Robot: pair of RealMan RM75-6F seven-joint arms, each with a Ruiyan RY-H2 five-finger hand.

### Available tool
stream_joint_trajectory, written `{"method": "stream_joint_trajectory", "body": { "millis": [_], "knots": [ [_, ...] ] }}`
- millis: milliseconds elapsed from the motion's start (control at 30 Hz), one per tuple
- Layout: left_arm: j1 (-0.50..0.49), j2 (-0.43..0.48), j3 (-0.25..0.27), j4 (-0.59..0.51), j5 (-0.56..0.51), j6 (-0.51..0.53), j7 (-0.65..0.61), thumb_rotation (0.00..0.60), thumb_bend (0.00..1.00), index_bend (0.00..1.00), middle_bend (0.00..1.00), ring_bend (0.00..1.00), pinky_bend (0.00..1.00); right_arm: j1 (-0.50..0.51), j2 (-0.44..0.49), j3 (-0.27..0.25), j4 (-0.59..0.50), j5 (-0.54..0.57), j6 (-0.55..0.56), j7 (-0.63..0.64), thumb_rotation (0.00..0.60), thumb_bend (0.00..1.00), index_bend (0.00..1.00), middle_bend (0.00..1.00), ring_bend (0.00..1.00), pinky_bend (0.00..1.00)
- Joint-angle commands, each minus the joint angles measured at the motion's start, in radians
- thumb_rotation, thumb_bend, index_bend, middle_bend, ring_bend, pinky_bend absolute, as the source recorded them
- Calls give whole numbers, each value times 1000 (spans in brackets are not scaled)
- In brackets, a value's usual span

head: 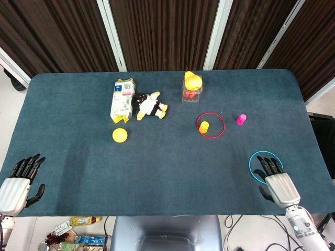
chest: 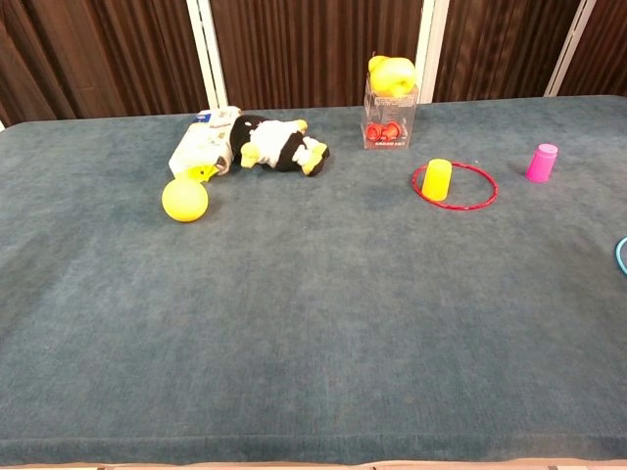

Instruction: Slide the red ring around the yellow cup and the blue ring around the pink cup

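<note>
The red ring [head: 210, 125] [chest: 454, 185] lies flat on the cloth around the yellow cup [head: 204, 126] [chest: 437, 179], which stands near the ring's left inner edge. The pink cup [head: 241, 119] [chest: 540, 163] stands alone to the right of it. The blue ring [head: 265, 166] lies near the table's front right; only its edge [chest: 621, 257] shows in the chest view. My right hand [head: 276, 183] is open, its fingertips over the ring's far side. My left hand [head: 18, 183] is open at the front left corner, holding nothing.
A milk carton [head: 122, 99], a plush penguin [head: 150, 104] and a yellow ball [head: 120, 135] sit at the back left. A clear box with yellow fruit on top [head: 192, 87] stands behind the red ring.
</note>
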Motion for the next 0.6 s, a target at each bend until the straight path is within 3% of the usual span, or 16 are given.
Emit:
{"method": "stream_joint_trajectory", "body": {
  "millis": [33, 133, 300, 600],
  "knots": [
    [0, 0, 1, 0, 1, -1, 1, 600, 472, 0, 0, 0, 86, -13, -3, 1, 25, 21, -12, 15, 600, 495, 459, 11, 0, 0],
    [-1, -1, 1, 1, -2, -4, 5, 600, 471, 0, 0, 0, 86, -54, -4, 2, 91, 98, -48, 64, 600, 495, 500, 11, 0, 0],
    [-5, -2, 2, -2, -6, -14, 12, 600, 471, 0, 0, 0, 85, -65, -25, 13, 188, 121, -98, 117, 600, 495, 530, 11, 0, 0],
    [-9, -8, 3, -3, -8, -23, 28, 600, 472, 0, 0, 0, 86, -35, -89, 42, 330, 78, -145, 212, 600, 495, 567, 12, 0, 0]
  ]
}}
